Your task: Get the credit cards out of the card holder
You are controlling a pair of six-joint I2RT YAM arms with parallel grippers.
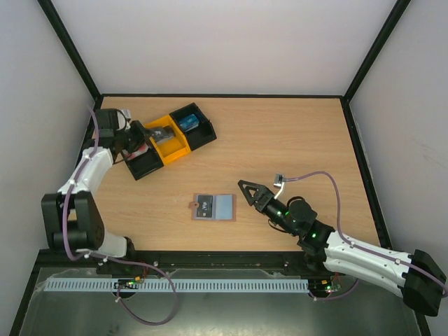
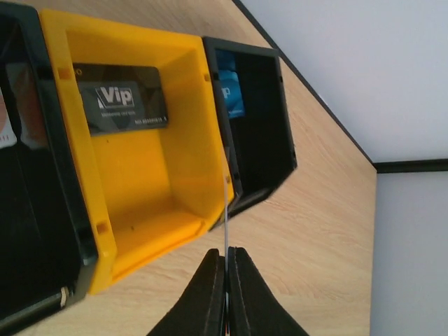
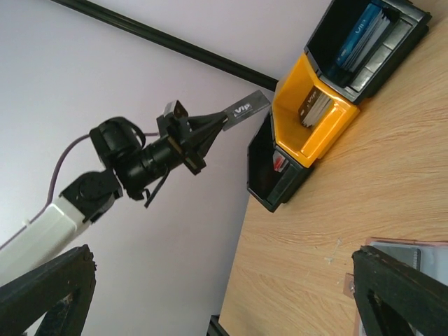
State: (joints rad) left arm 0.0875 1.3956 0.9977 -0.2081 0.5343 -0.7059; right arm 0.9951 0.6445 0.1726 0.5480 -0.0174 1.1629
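Card holder point(image 1: 213, 207) lies open mid-table with bare wood on every side, a dark credit card point(image 1: 204, 204) on its left panel. Right gripper point(image 1: 246, 194) hovers just beside it, fingers apart. Left gripper point(image 2: 226, 255) pinches a grey Vip card point(image 3: 246, 110) over the black-and-yellow tray point(image 1: 183, 152).

Overhead; both wrists toward tray point(image 2: 78, 175)

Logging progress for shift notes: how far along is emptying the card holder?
Done: the tray holds a grey card in its yellow section, a blue card beside it. In hand: the left end effector pinches another card above the tray. Left: one dark card sits in the card holder, near the open right end effector.
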